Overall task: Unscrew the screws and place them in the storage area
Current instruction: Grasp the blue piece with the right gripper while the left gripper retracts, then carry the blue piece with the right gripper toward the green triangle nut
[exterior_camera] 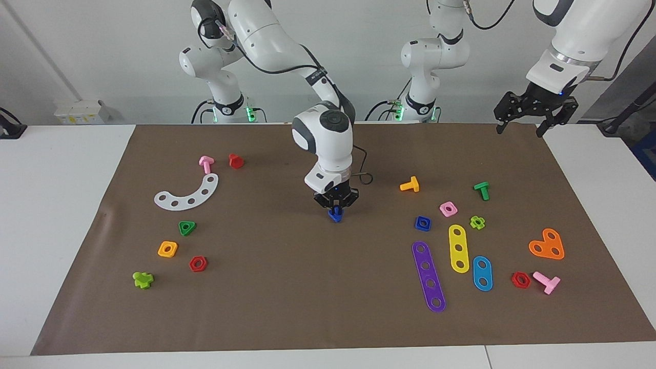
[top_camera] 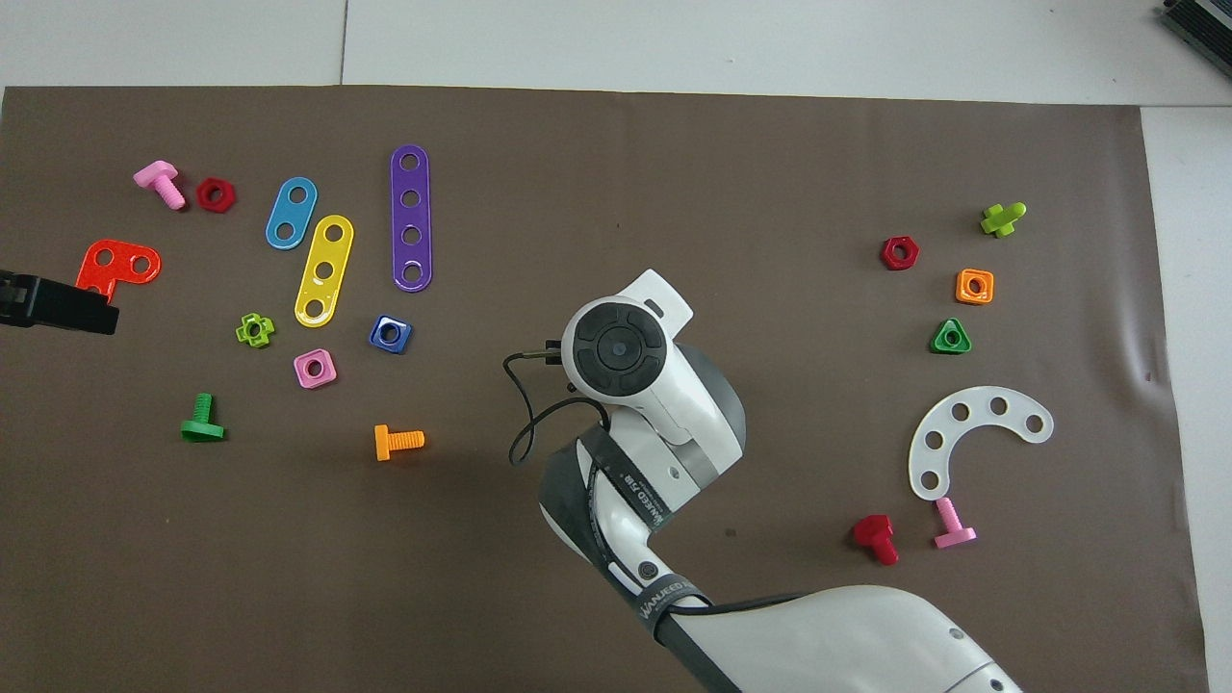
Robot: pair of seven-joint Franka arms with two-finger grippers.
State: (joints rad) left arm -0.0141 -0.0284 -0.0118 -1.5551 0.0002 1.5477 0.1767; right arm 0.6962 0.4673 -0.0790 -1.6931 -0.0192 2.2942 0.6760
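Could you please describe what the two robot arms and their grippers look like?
Both arms are glossy white with dark grey joint bands and round grey wrist caps. The right gripper and left gripper are black, skeletal linkages. A thin black cable loops at the right wrist, a lettered black strap wraps its forearm, and green lights glow at both bases.
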